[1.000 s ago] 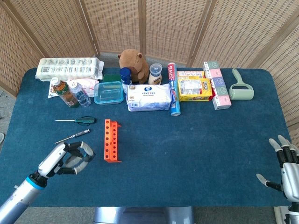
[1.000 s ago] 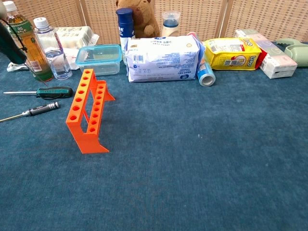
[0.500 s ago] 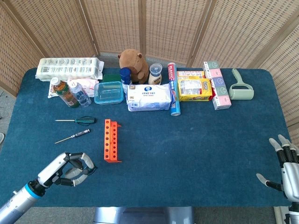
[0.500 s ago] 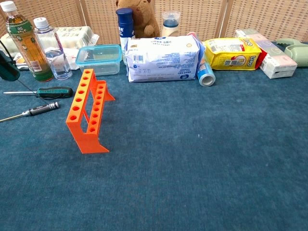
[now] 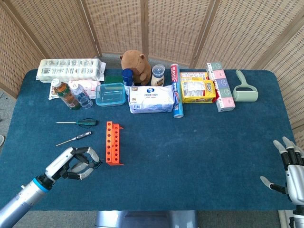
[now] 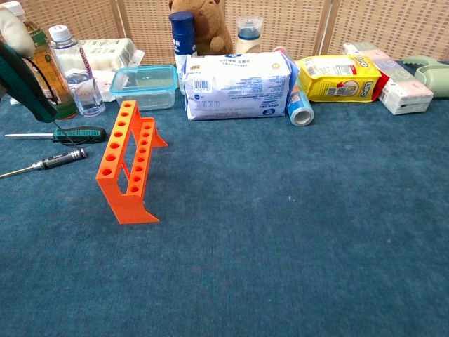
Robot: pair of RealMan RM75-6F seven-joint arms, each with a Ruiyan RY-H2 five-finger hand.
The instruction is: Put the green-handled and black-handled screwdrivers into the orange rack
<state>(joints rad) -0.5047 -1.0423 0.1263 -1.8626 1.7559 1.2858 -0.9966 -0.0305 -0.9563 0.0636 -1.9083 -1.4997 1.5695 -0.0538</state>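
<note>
The orange rack [image 5: 113,143] [image 6: 128,163] stands upright left of the table's middle, all its holes bare. To its left lie the green-handled screwdriver [image 5: 85,122] [image 6: 78,134] and, nearer me, the thin black-handled screwdriver [image 5: 81,136] [image 6: 62,159], both flat on the cloth. My left hand [image 5: 76,162] hovers in front of them, just left of the rack's near end, fingers curled in and holding another green-handled screwdriver. The held screwdriver's dark green handle shows at the chest view's top left. My right hand [image 5: 289,171] sits at the front right corner, fingers spread.
Along the back stand a tea bottle [image 5: 65,93], a water bottle [image 5: 82,97], a clear lidded box [image 5: 110,94], a wipes pack [image 5: 152,99], a plush toy [image 5: 135,65], a yellow bag [image 5: 197,90] and a lint roller [image 5: 244,88].
My left hand dipped toward the table's front edge, then came back up and slightly right, closer to the rack's near end. Screwdrivers on the cloth, rack and right hand have not moved.
</note>
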